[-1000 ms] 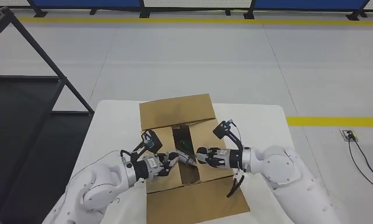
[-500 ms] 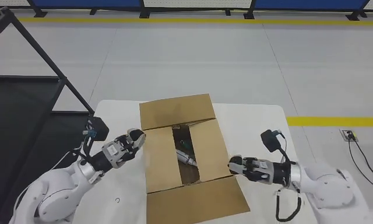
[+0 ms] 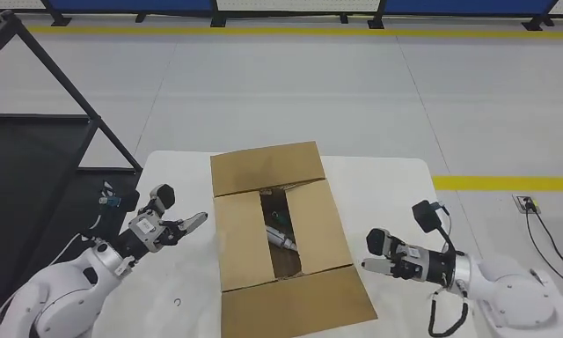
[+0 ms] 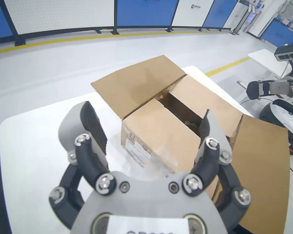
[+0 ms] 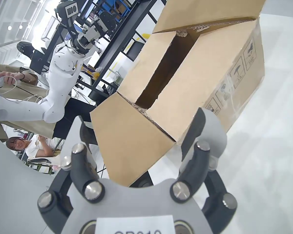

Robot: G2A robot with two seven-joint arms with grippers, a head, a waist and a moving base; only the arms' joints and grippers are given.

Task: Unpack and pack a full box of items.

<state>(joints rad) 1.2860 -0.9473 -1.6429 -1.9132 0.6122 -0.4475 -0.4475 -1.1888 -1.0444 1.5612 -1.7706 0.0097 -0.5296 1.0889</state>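
Note:
A brown cardboard box (image 3: pixel 237 250) stands mid-table. Its far flap (image 3: pixel 266 168) and near flap (image 3: pixel 295 303) are folded outward. The two side flaps lie nearly flat with a narrow gap between them. In that gap I see a silvery item (image 3: pixel 283 240) and a green one (image 3: pixel 280 219). My left gripper (image 3: pixel 189 225) is open and empty over the table, left of the box, facing the box's side (image 4: pixel 161 132). My right gripper (image 3: pixel 369 254) is open and empty just off the box's right side, near the front corner (image 5: pixel 136 127).
The white table (image 3: pixel 176 184) has bare surface on both sides of the box. A small ring-like mark (image 3: pixel 177 303) lies near the front left. A black rack (image 3: pixel 53 153) stands left of the table. Yellow floor lines (image 3: pixel 497 183) run on the right.
Both grippers were together over the box's gap earlier. They have since pulled apart, the left one out to the left and the right one to the right, both empty.

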